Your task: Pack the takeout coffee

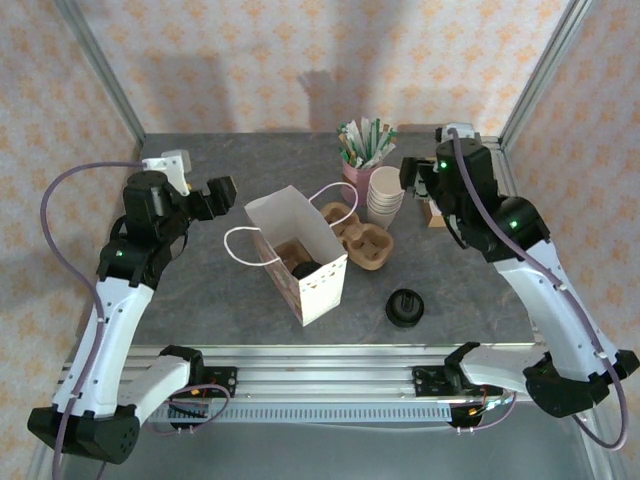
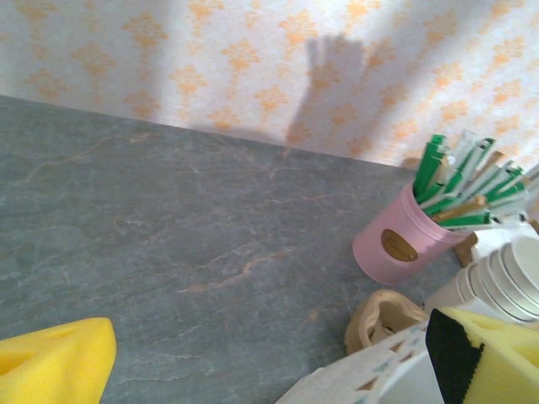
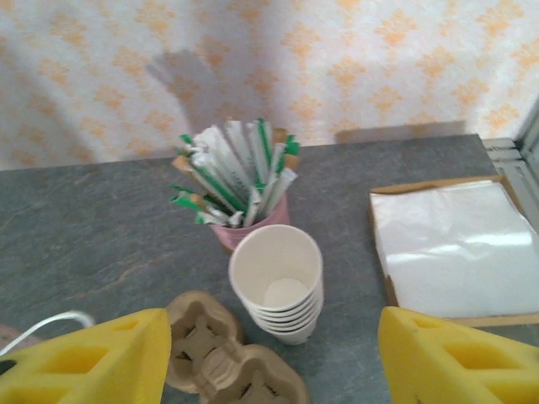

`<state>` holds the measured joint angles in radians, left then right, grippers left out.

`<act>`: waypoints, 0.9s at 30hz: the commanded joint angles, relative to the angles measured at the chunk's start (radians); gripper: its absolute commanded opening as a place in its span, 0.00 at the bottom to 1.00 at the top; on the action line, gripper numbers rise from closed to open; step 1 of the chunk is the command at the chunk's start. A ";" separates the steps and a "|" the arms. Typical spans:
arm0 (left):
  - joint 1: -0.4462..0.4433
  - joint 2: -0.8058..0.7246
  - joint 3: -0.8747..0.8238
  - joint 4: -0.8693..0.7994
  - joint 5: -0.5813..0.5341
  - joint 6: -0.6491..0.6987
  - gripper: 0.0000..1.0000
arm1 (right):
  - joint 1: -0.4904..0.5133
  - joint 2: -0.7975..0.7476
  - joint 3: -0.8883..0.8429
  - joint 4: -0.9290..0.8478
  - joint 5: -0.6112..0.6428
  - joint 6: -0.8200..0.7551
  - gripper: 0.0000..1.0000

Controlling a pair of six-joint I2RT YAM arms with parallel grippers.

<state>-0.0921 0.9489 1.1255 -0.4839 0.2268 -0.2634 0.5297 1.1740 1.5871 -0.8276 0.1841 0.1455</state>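
black cup lids: 4 o'clock of bag [image 1: 322, 290], likely light, lid slick
hold: best taken across the lid rim
left gripper [image 1: 221, 190]: spread
right gripper [image 1: 410, 176]: partly spread

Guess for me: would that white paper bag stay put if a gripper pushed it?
Probably not. The paper bag stands tall on a narrow base, so a push high up could tip it. Its thin walls look likely to buckle rather than resist. Its looped handles seem floppy and might snag.
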 commanded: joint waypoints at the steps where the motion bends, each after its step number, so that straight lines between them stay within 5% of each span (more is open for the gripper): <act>1: 0.027 0.003 -0.009 0.028 -0.096 -0.044 0.96 | -0.090 -0.008 -0.039 0.052 -0.125 0.021 0.65; 11: 0.120 0.103 0.016 -0.025 -0.070 -0.113 0.96 | -0.403 0.093 -0.117 0.217 -0.379 0.104 0.69; 27: 0.120 0.138 -0.004 0.003 -0.010 -0.130 0.96 | -0.403 0.388 0.039 0.419 -0.588 0.150 0.69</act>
<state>0.0216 1.0878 1.1236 -0.4896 0.1970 -0.3779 0.1165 1.5311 1.5532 -0.4747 -0.3492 0.2798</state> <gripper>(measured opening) 0.964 0.690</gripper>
